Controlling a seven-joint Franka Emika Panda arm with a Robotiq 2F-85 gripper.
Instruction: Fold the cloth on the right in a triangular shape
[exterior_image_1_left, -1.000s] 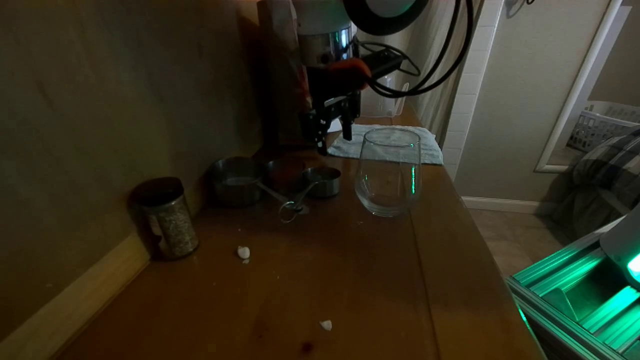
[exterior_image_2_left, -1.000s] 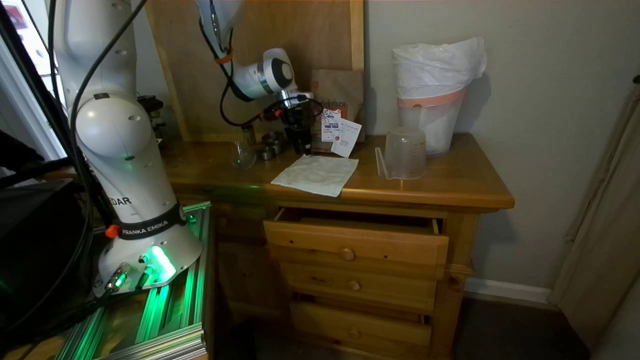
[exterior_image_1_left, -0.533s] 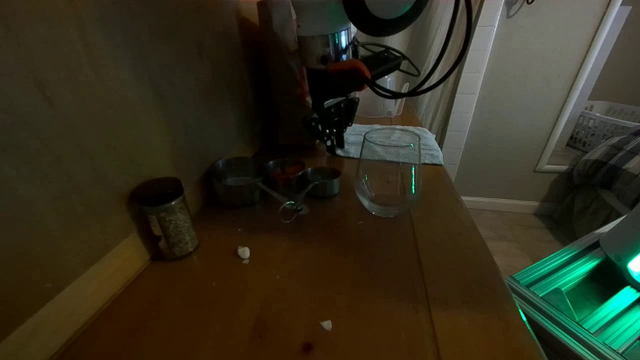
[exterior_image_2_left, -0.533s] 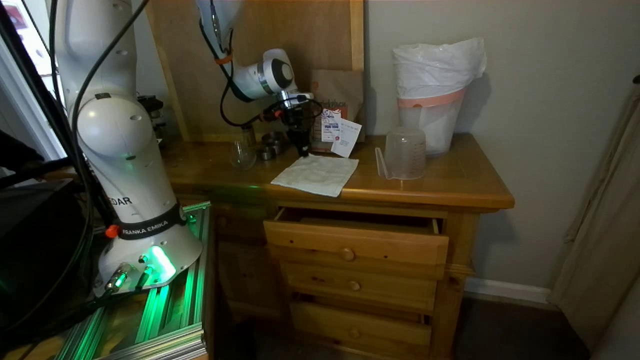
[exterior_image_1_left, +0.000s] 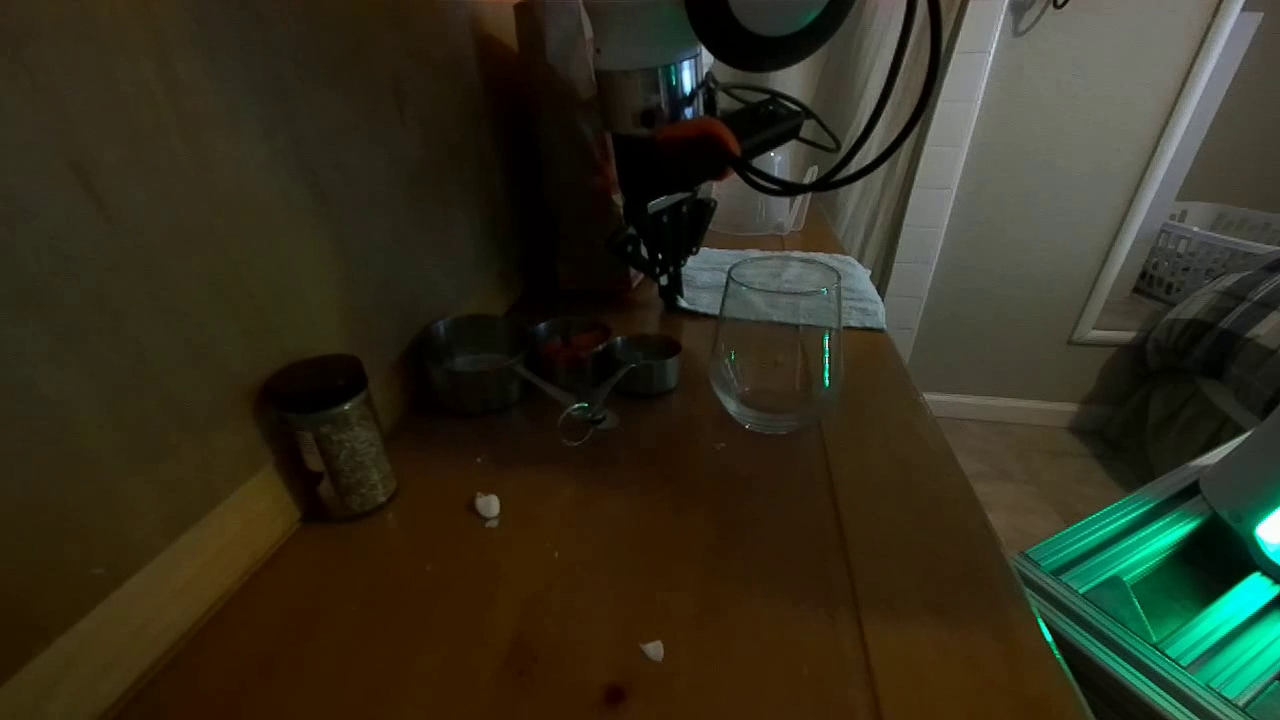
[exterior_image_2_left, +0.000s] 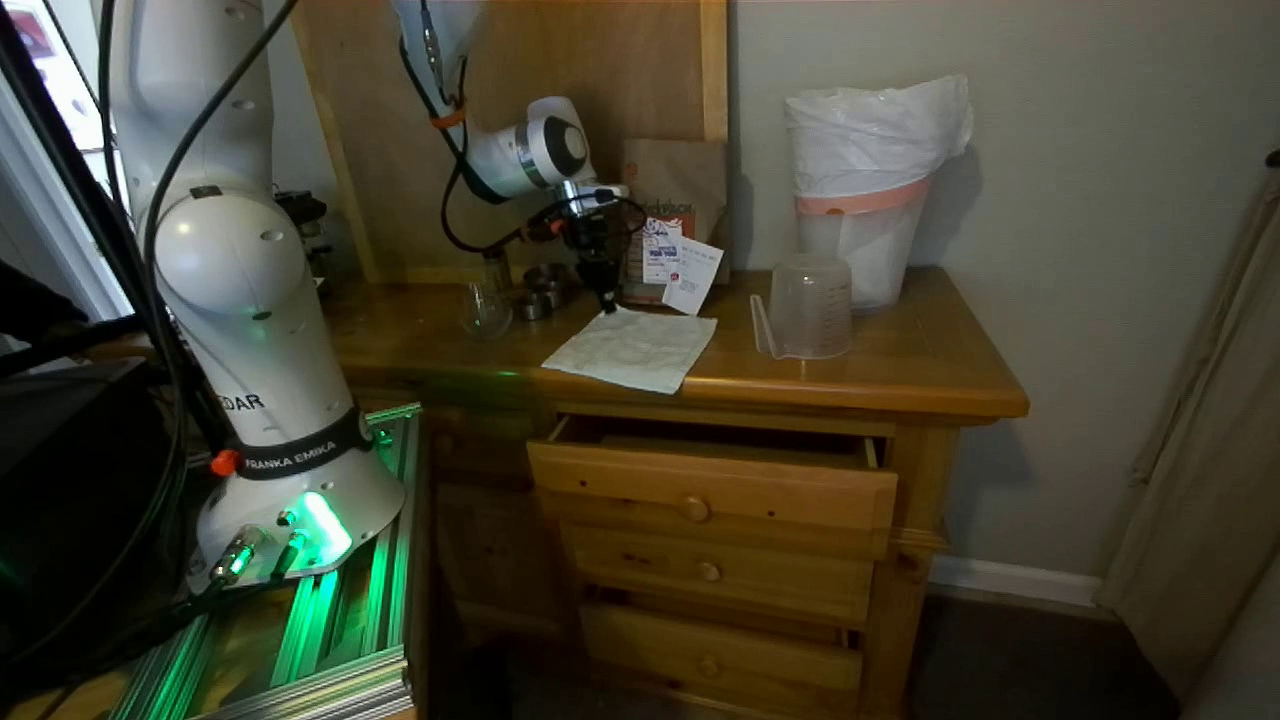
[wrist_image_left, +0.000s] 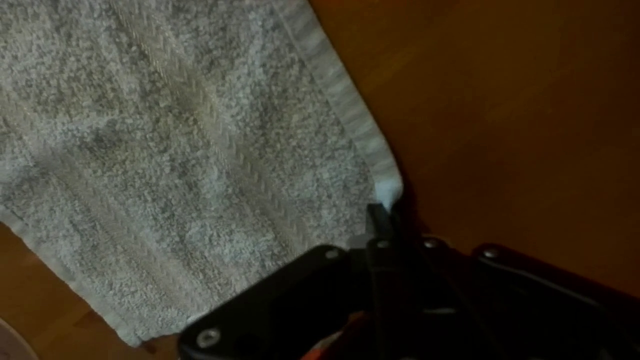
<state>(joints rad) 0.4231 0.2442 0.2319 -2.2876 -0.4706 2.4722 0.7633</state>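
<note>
One terry cloth (wrist_image_left: 215, 140) corner sits pinched in gripper (wrist_image_left: 385, 217) jaws; opposite corner lies diagonally across, near desk (exterior_image_2_left: 920, 345) front edge.

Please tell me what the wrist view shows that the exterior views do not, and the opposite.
Only the wrist view: close detail of the cloth, its smooth hem and fuzzy pile. Only the exterior views: the white arm and, in an exterior view, drawers and a lined bin. Both: the desktop, the cloth, and the hand shut on its corner.

Wrist view close above cloth (wrist_image_left: 200, 150), exterior views farther back, along desktop (exterior_image_1_left: 700, 560) and facing drawers (exterior_image_2_left: 740, 580), cloth shared
</note>
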